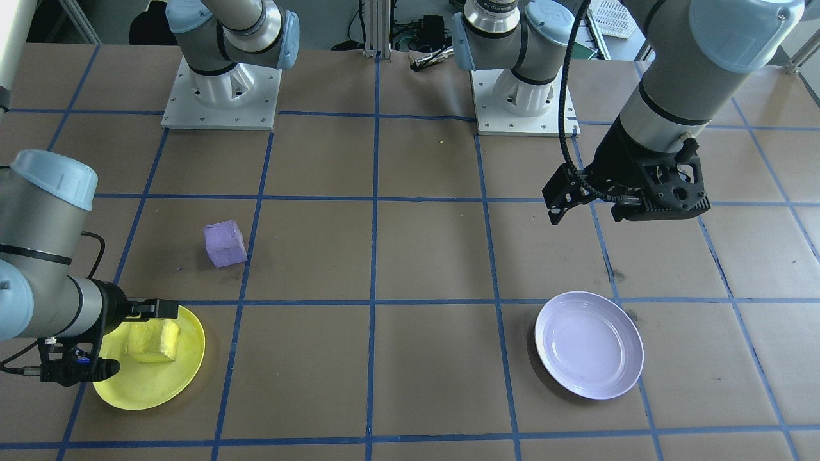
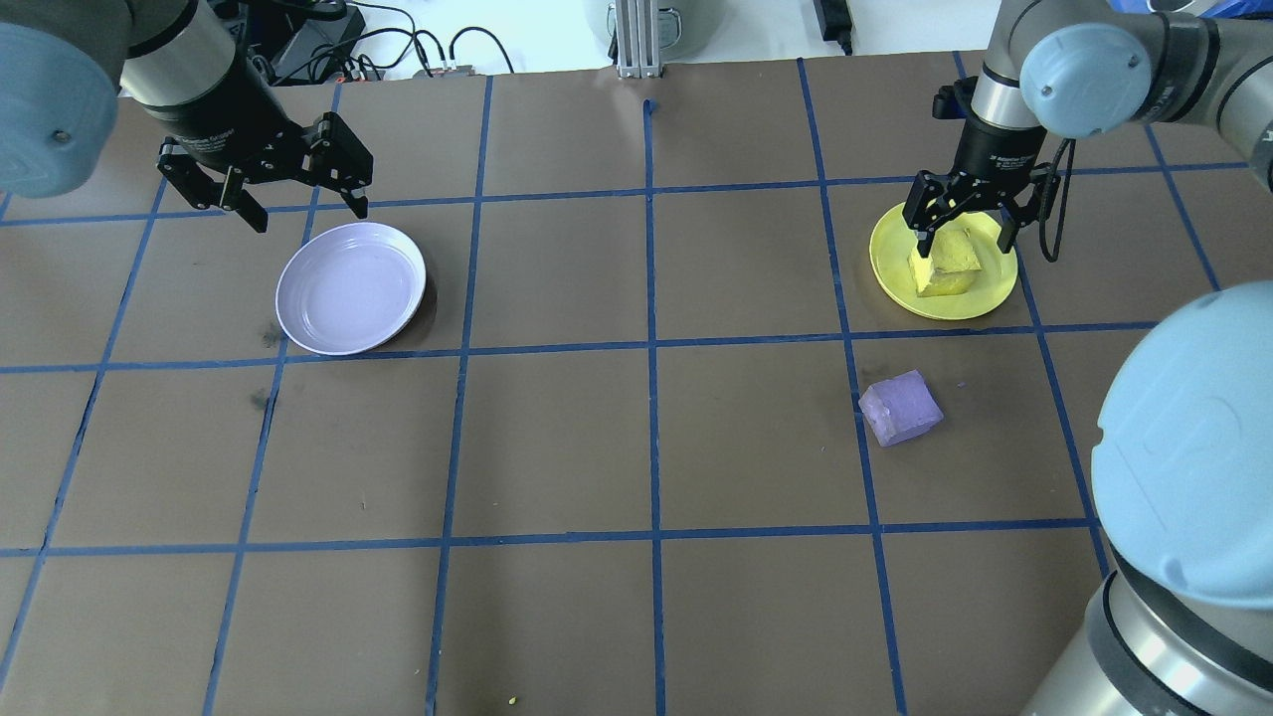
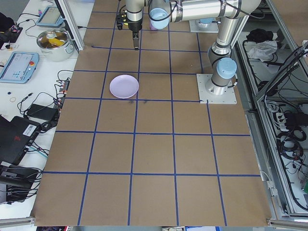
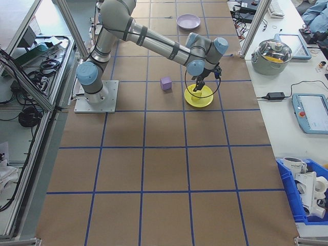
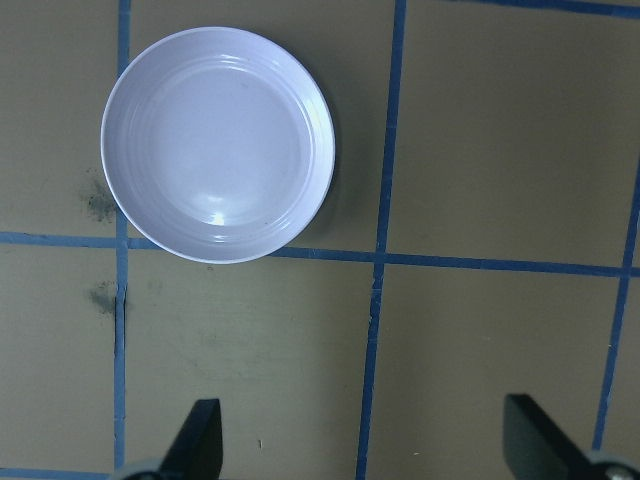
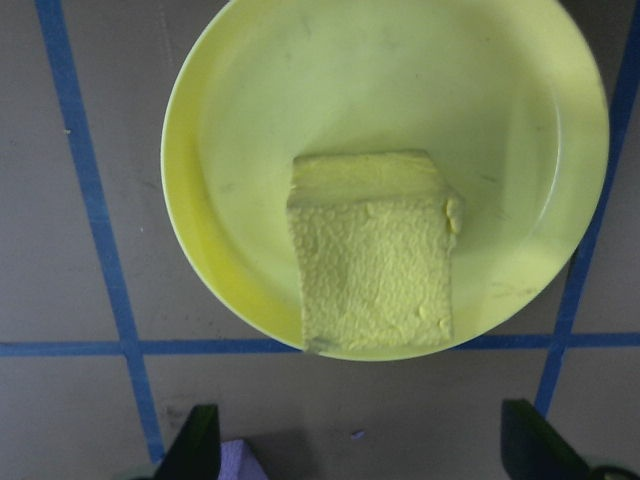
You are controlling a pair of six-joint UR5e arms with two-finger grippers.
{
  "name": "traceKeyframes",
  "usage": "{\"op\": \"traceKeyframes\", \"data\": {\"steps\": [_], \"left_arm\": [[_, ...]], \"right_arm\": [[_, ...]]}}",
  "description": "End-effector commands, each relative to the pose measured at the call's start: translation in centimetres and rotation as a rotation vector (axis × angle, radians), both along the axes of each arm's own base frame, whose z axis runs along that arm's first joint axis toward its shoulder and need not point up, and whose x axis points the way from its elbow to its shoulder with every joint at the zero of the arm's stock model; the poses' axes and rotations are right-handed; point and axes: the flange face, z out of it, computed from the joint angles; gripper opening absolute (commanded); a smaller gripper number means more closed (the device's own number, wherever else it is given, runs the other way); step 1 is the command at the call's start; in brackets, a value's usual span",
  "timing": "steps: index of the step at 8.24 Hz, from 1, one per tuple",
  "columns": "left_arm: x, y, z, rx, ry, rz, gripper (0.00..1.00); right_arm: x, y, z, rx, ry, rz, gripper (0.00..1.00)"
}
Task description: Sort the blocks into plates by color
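Yellow is sorted: the yellow block point(image 2: 946, 265) lies in the yellow plate point(image 2: 895, 283), upper right of the overhead view, and the right gripper point(image 2: 965, 221) hangs just above it with fingers spread, holding nothing. The purple block point(image 2: 901, 408) sits on the table below that plate. The lavender plate point(image 2: 350, 288), upper left, holds nothing; the left gripper point(image 2: 273, 189) hovers beside it, released, likely waiting.

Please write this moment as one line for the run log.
yellow block: in yellow plate | purple block: on table | lavender plate: empty | right hand: open | left hand: open
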Motion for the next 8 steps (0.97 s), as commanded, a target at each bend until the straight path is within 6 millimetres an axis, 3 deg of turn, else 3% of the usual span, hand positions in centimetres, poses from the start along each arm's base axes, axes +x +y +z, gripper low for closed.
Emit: {"op": "traceKeyframes", "data": {"steps": [1, 3, 5, 6, 8], "left_arm": [[0.0, -0.1, 0.1, -0.009, -0.001, 0.001, 1.0], [0.0, -0.1, 0.2, -0.012, -0.001, 0.001, 1.0], [0.0, -0.1, 0.2, -0.012, -0.001, 0.001, 1.0], [0.0, -0.1, 0.0, -0.008, 0.001, 0.001, 1.0], [0.0, -0.1, 0.0, -0.007, -0.001, 0.001, 1.0]], "right_arm": [[6.7, 4.2, 4.8, 0.046, 0.004, 0.035, 1.0], [9.3, 8.0, 2.4, 0.107, -0.022, 0.112, 1.0], [9.9, 12.6, -0.8, 0.078, -0.073, 0.313, 1.0], [9.9, 14.3, -2.4, 0.046, -0.067, 0.332, 1.0], [9.9, 15.3, -3.6, 0.033, -0.069, 0.38, 1.0]]}}
